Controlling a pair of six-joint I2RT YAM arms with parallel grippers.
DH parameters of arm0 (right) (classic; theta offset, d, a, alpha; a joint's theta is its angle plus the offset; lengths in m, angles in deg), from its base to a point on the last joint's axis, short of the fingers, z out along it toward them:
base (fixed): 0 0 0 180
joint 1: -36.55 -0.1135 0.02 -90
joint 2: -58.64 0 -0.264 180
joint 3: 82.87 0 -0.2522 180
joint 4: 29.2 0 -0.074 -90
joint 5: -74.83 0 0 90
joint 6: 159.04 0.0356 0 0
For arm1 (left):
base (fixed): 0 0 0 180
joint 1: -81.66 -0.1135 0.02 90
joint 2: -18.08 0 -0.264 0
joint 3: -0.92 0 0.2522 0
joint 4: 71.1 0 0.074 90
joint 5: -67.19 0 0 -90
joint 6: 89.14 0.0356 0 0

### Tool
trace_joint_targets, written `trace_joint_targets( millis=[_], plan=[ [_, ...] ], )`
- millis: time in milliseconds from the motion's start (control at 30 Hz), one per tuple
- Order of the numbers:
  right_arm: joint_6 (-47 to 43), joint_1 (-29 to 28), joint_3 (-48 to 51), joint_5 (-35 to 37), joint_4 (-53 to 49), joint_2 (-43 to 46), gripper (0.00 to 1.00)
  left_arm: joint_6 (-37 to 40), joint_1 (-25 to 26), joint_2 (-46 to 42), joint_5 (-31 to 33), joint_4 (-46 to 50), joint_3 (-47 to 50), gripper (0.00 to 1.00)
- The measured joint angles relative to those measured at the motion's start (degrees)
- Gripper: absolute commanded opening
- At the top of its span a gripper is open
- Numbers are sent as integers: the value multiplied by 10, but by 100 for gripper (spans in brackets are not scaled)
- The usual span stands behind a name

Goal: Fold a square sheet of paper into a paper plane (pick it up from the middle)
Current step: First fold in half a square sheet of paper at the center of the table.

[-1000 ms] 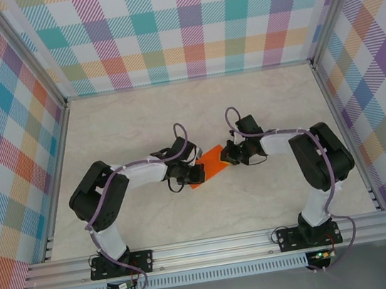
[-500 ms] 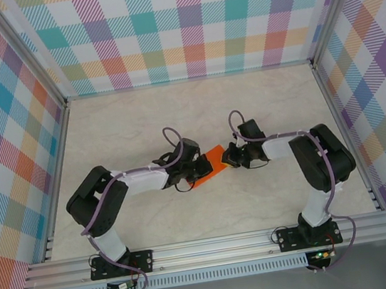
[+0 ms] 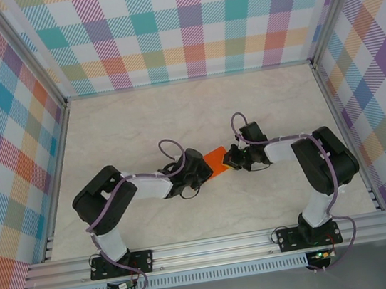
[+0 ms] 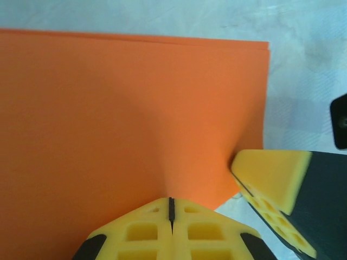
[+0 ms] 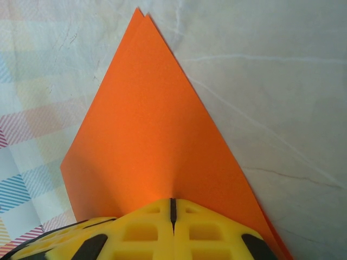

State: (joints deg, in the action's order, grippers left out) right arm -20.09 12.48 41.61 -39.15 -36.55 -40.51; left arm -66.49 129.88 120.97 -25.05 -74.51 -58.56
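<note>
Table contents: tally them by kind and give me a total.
Orange paper sheet: 1, folded double
Robot arms: 2, left arm and right arm, the jaws of both shut on the sheet
Total: 3

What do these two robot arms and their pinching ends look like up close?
The left arm and right arm share a look: white tubular links between bulky black joints, black base plates, thin purple cables looping alongside. The left gripper and right gripper each end in yellow fingers moulded with square hollows, black behind.
</note>
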Motion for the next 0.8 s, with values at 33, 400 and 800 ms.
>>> trace_joint_targets(
  millis=[33,400,800],
  plan=[
    [0,0,0,0,0,0,0,-5,0,3,1,-9,3,0],
    [6,0,0,4,0,-2,0,-46,5,6,15,-84,40,0],
    [30,-6,-27,10,-16,-23,0,-121,9,-92,62,-112,169,0]
  ],
)
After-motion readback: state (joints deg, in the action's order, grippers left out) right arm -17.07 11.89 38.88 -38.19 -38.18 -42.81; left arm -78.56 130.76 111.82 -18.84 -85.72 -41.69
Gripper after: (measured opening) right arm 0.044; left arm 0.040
